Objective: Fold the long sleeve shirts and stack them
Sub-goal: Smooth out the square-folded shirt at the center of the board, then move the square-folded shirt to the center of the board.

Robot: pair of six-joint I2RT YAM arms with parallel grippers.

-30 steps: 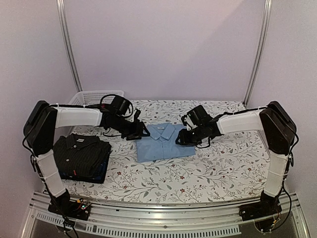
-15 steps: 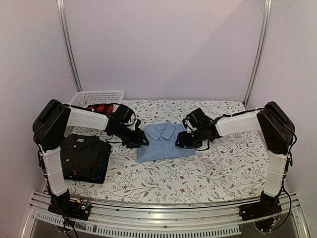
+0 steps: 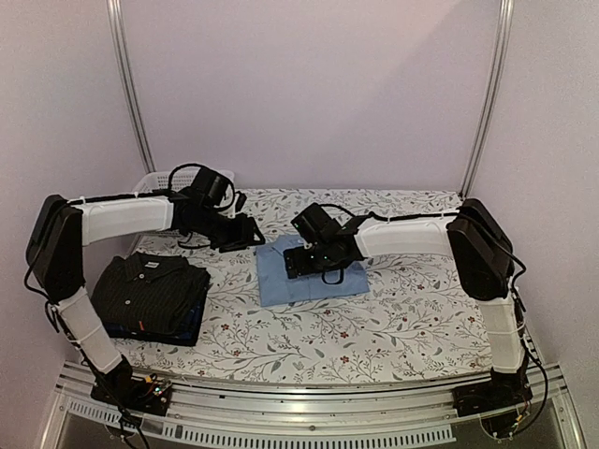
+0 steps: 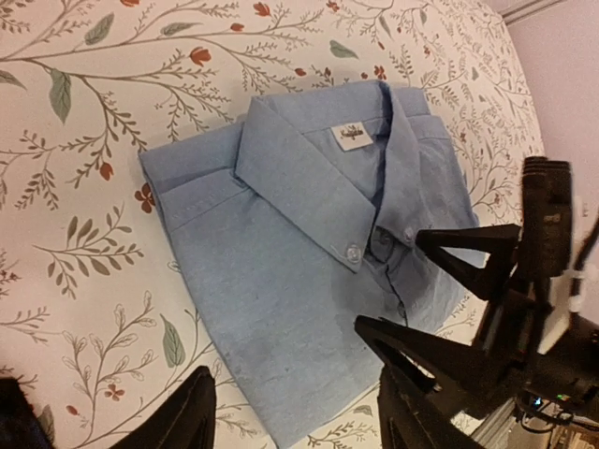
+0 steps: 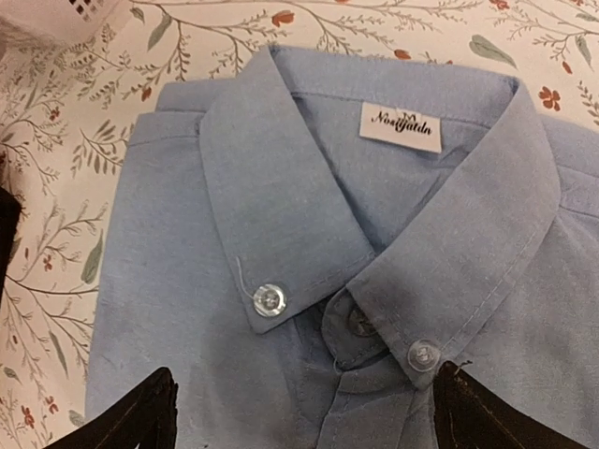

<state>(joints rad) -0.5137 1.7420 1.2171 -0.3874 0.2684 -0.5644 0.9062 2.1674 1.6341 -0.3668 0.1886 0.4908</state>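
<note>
The light blue shirt (image 3: 301,288) lies folded as a small rectangle in the middle of the flowered bench (image 3: 421,309), collar toward the far side and buttoned front facing up. The right end effector (image 3: 304,260) hangs directly over its collar. In the right wrist view its two fingers (image 5: 140,416) stand wide apart on either side of the buttoned collar and hold nothing. The left end effector (image 3: 251,234) sits just off the shirt's far left corner, above the bench. In its wrist view the fingers (image 4: 182,416) are partly spread with nothing between them, and the shirt lies below, clear of them. At the near left of the bench the black pinstriped shirt (image 3: 150,285) rests folded on top of the dark navy shirt (image 3: 192,323), well apart from the blue one. A white lattice basket (image 3: 159,180) stands at the far left corner, behind the left arm.
</note>
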